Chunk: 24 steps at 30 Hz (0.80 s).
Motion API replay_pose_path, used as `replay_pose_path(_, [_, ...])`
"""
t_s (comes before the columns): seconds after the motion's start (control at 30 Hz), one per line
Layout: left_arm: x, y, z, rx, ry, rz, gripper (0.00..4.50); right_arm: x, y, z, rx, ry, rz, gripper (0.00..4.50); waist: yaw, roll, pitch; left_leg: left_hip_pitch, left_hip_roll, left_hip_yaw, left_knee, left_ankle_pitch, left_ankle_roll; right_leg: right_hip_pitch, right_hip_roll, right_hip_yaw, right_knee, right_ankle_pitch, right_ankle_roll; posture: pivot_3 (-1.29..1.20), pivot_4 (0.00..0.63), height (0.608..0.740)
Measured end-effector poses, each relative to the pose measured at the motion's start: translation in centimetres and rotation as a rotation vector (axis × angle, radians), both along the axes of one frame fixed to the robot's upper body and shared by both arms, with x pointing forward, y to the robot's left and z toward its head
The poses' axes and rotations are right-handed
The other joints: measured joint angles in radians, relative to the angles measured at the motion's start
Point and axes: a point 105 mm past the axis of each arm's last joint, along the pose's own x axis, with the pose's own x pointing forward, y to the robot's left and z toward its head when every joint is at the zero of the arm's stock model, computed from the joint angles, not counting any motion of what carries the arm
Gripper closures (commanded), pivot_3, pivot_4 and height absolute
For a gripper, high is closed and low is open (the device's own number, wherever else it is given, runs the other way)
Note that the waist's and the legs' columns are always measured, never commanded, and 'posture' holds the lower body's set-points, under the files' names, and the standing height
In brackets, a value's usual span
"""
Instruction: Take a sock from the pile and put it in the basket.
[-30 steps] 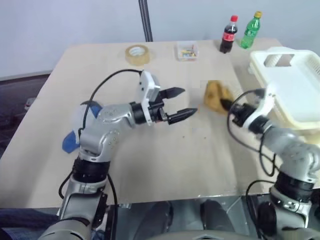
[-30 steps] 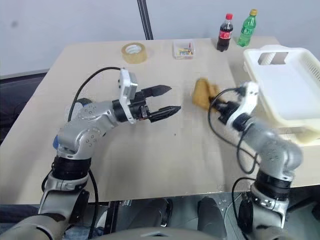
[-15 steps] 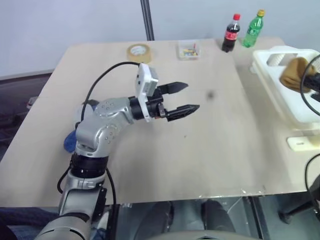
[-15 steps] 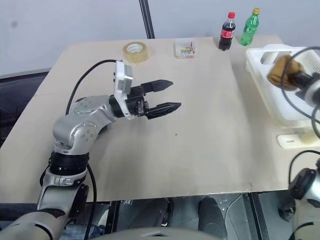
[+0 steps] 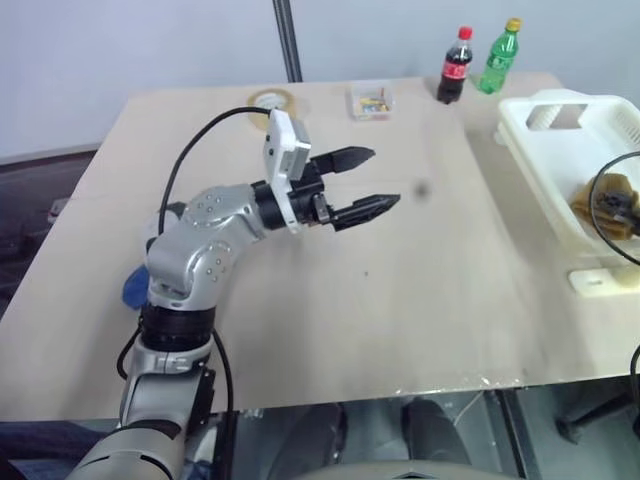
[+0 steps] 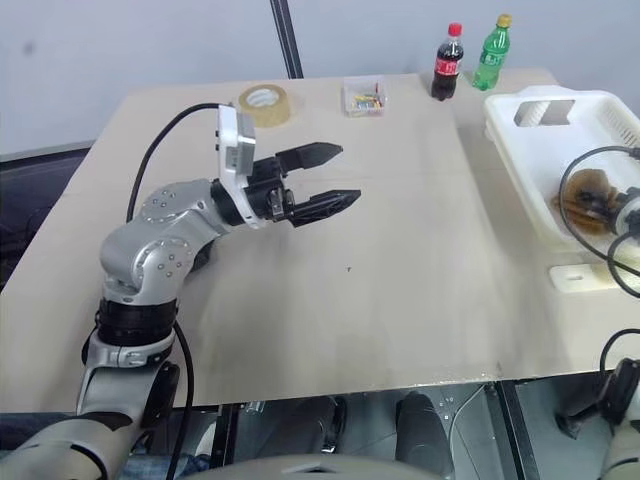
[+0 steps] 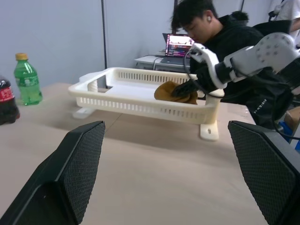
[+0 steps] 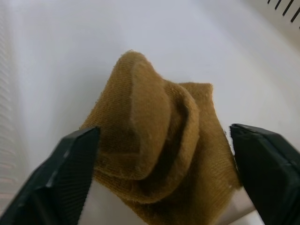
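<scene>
My right claw (image 8: 161,154) stands released over the crumpled mustard-yellow fabric sock (image 8: 157,154) lying inside the large white slotted plastic basket (image 5: 540,150), while my left claw (image 5: 368,180) hangs spread above the tan tabletop (image 5: 400,300).

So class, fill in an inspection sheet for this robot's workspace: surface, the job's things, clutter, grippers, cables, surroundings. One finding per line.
Surface: tan table, with one small dark spot.
Job's things: mustard sock lies crumpled on the floor of the white basket, which stands at the table's right edge. A bit of blue from the pile peeks out behind the left arm.
Clutter: tape roll, small clear box, cola bottle and green bottle along the far edge.
Grippers: left gripper open above the table, holding nothing; right gripper open, fingers either side of the sock.
Cables: black cable loops over the left arm.
Surroundings: a seated person with a laptop.
</scene>
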Motion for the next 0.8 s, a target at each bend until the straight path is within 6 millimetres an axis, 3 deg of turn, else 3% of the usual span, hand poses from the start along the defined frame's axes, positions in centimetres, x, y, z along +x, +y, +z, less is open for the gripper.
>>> replay_pose_path(0.33, [-0.1,-0.1,0.1,-0.007,0.001,-0.008,0.00,-0.5,-0.7,1.8,-0.382,0.013,0.000,0.07,0.002,0.000,0.000,0.000,0.000,-0.001,0.000,0.000,0.000,0.000,0.000,-0.001,0.000,0.000,0.000,0.00,0.150,0.740])
replay_pose_path(0.47, [-0.1,-0.1,0.0,-0.010,0.013,-0.010,0.00,-0.3,0.3,3.4,-0.509,-0.076,0.031,0.07,-0.001,0.000,0.000,0.000,0.000,0.000,0.001,0.000,0.000,0.000,0.000,0.000,0.000,0.000,0.000,0.00,0.150,0.740])
replay_pose_path(0.53, [0.0,0.0,-0.1,-0.005,0.018,0.000,0.00,0.3,2.6,3.9,-0.470,-0.176,0.115,0.07,-0.004,0.000,0.000,0.001,0.001,0.000,0.001,0.000,0.000,0.000,0.001,0.000,0.001,0.000,0.000,0.00,0.150,0.740])
replay_pose_path(0.57, [0.1,0.3,-0.4,0.003,0.028,0.014,0.00,0.7,5.2,4.0,-0.395,-0.252,0.222,0.07,-0.007,0.000,0.000,0.001,0.001,0.001,0.001,0.000,0.000,0.000,0.002,0.001,0.001,0.000,0.000,0.00,0.150,0.740])
replay_pose_path(0.63, [0.2,0.7,-0.9,0.010,0.046,0.031,0.00,0.8,7.7,3.9,-0.324,-0.308,0.338,0.07,-0.007,0.000,0.000,0.002,0.002,0.001,0.000,0.000,0.000,0.000,0.002,0.002,0.001,0.000,0.000,0.00,0.150,0.740])
replay_pose_path(0.67, [0.3,1.3,-1.9,0.016,0.079,0.059,0.00,0.1,10.6,3.5,-0.257,-0.349,0.491,0.07,-0.004,0.000,0.000,0.001,0.002,-0.001,0.000,0.000,0.000,0.000,0.002,0.001,0.000,0.000,0.000,0.00,0.150,0.740])
replay_pose_path(0.8, [0.3,4.0,-5.9,0.062,0.199,0.190,0.00,-4.6,16.9,-0.7,-0.113,-0.321,0.863,0.07,0.012,0.000,0.000,-0.001,0.000,-0.006,0.000,0.000,0.000,0.000,0.000,-0.006,-0.002,0.000,0.000,0.00,0.150,0.740])
